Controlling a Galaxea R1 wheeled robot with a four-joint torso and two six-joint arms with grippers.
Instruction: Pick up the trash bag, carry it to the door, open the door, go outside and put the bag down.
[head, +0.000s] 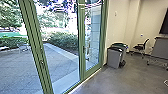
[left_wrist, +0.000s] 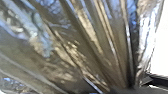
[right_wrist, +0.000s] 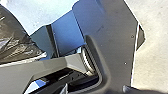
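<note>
Paved yard (head: 22, 65) beyond green-framed glass doors (head: 81, 37), seen from indoors.
The dark, glossy trash bag (left_wrist: 75, 50) is close to the left wrist camera, its folds converging; whether either gripper is wide, narrow or holding cannot be told. Grey bins (head: 114, 58) stand near a smaller chair (head: 141, 46).

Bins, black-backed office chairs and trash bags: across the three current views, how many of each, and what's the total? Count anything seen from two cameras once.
Bins: 2
Black-backed office chair: 1
Trash bag: 1
Total: 4
</note>
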